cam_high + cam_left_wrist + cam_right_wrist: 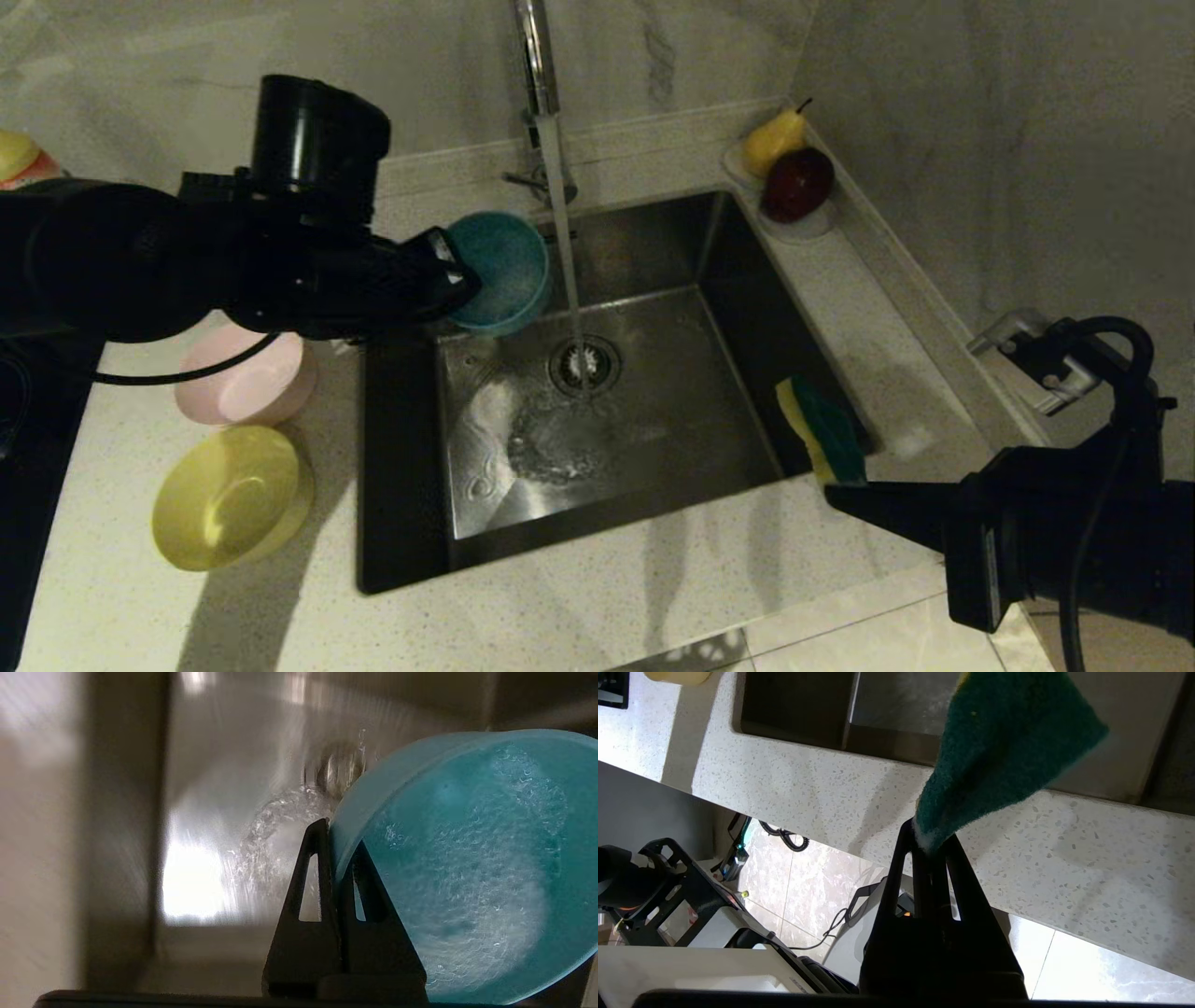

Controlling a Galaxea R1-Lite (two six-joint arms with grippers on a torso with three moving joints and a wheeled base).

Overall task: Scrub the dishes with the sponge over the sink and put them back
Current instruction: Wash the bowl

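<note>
Left gripper [462,280] clamped on blue bowl [499,271] rim (sudsy inside) over sink [653,411], right gripper [836,490] pinching sponge [822,434] corner

Both arms showing matte black housings; left arm [140,261] carrying cylindrical black cam module w/ thin black cable looping below. Black triangular slotted fingers [308,891]; right arm [1074,532] trailing thick cable.

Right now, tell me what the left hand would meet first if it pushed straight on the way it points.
Probably the sink floor near the drain: the left hand, shut on the blue bowl, points mostly down at it. Depth is uncertain.
</note>
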